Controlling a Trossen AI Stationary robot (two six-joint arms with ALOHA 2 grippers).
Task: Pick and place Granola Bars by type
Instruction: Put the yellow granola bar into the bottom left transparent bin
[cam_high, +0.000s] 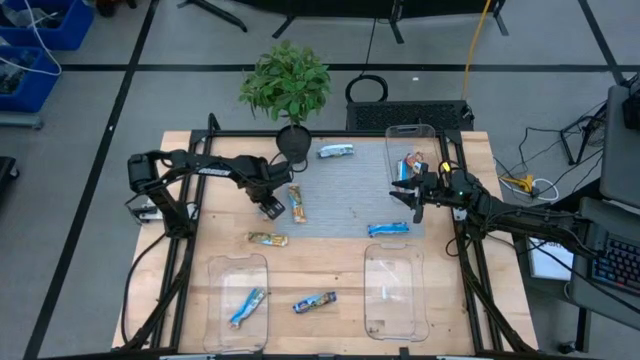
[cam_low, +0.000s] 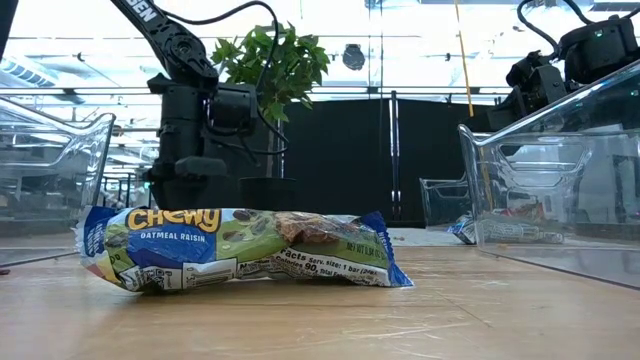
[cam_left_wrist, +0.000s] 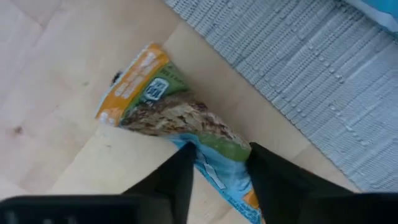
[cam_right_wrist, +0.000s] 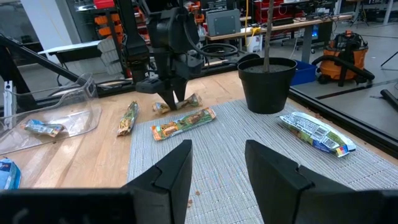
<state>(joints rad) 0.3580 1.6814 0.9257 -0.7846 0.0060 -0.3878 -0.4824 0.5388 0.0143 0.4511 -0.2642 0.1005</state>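
My left gripper (cam_left_wrist: 219, 177) points down over an orange, green and blue granola bar (cam_left_wrist: 168, 106) that lies on the wood beside the grey mat (cam_left_wrist: 298, 74); its fingers are closing on the bar's blue end. A second, orange bar (cam_high: 296, 203) lies on the mat's edge next to it. My right gripper (cam_high: 415, 195) waits level and open near the far right tray (cam_high: 428, 132), with nothing between its fingers (cam_right_wrist: 217, 168). Other bars lie on the mat (cam_high: 335, 151), (cam_high: 388, 229) and on the wood (cam_high: 268, 239), (cam_high: 314, 301). My left gripper has the bar's blue-and-green end (cam_left_wrist: 217, 155) between its two fingers (cam_left_wrist: 180, 180), one on each long side, and the wrapper fills the gap. The fingers come from above, pointing down, across the bar. The bar lies flat on the wood.
A potted plant (cam_high: 293, 140) stands at the mat's far edge, close to my left arm. Clear trays stand near left (cam_high: 215, 275) with a blue bar (cam_high: 246, 306) in it, near right (cam_high: 395, 262), and far right with bars inside. A Chewy bar (cam_low: 240, 250) fills the low view.
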